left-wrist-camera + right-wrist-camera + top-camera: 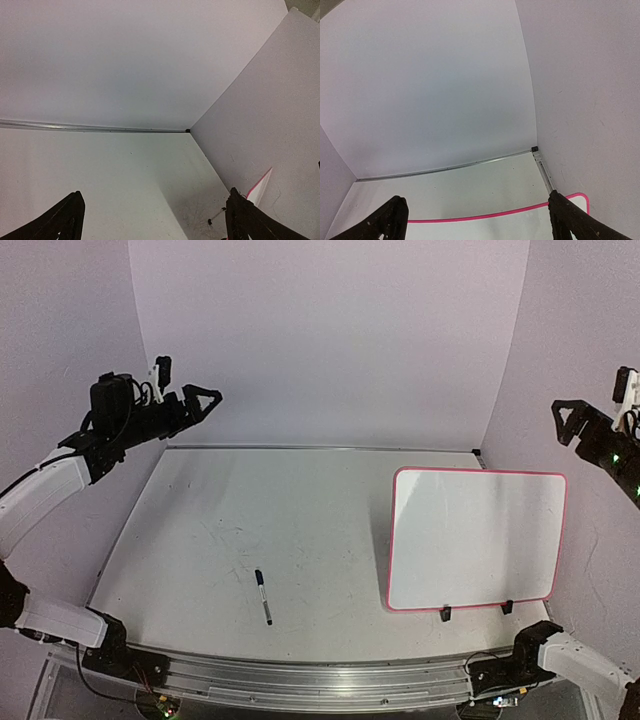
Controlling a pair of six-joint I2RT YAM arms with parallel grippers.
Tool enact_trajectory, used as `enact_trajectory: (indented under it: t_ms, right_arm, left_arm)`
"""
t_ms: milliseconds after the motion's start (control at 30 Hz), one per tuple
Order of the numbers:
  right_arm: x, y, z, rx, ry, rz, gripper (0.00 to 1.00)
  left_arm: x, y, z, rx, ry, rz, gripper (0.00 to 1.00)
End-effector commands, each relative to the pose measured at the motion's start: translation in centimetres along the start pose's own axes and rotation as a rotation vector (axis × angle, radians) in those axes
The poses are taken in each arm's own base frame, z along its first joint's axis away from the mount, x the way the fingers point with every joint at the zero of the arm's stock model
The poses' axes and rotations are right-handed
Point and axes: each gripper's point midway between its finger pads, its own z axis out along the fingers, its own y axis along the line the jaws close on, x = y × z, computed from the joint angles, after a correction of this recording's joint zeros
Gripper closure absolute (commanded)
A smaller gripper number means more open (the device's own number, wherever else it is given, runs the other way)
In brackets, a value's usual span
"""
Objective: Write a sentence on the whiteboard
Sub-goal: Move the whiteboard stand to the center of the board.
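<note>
Evidently the opening step: the whiteboard [475, 540] stands blank at the frame's lower right, a marker [263, 597] lying on the table [190, 510] at lower centre. Left tool [208, 400] and right tool [564, 422] hover spread wide, empty. Next, probably, grasping the marker.

On the grey-white scuffed tabletop [200, 510], the pink-rimmed rectangular whiteboard [476, 538] is standing at my right; the thin black-and-white marker pen [262, 597] is lying well left of it, both toward my near edge.
</note>
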Motion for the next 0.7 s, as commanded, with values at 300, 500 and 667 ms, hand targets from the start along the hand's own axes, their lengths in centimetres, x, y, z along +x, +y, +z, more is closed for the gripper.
enact_trajectory:
  t_ms: [300,500,667]
  right_arm:
    - [11.6,5.0,2.4,-0.3,0.423,0.032,0.02]
    - [17.5,5.2,0.9,-0.347,0.634,0.063,0.02]
    - [22.6,5.1,-0.7,-0.35,0.808,0.1,0.02]
  left_arm:
    - [7.0,-2.2,5.1,0.04,0.171,0.059,0.01]
    - [10.0,-2.4,7.3,0.045,0.242,0.068,0.01]
    - [12.8,-3.1,9.0,0.058,0.304,0.075,0.01]
